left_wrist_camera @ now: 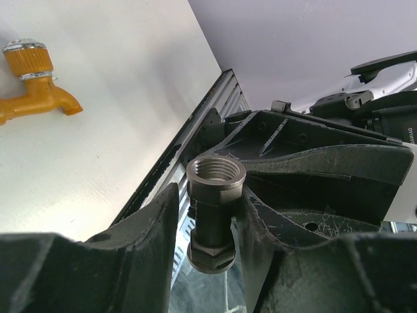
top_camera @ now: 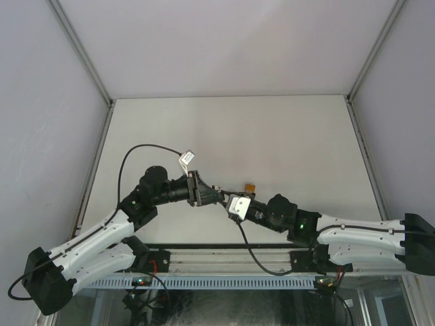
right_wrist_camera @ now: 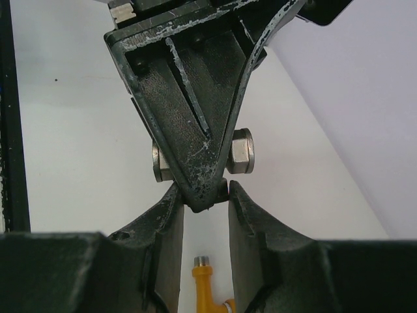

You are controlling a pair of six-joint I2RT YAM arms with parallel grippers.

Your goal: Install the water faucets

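The orange tap (top_camera: 250,187) lies on the white table just behind where my two grippers meet. It also shows in the left wrist view (left_wrist_camera: 32,85) and between the right fingers (right_wrist_camera: 207,287). A grey metal fitting (left_wrist_camera: 214,208) with a threaded mouth is held in the air between both grippers. My left gripper (left_wrist_camera: 207,195) stands slightly open around it: one finger touches it and the other shows a gap. My right gripper (right_wrist_camera: 203,190) is shut at the fitting's (right_wrist_camera: 242,151) middle, with one left finger across the contact.
A metal rail (top_camera: 224,261) runs along the table's near edge under the arms. Grey walls close in the table (top_camera: 272,129) on three sides. A black cable (top_camera: 136,153) loops over the left arm, and a white tag (top_camera: 185,157) sticks up from its wrist.
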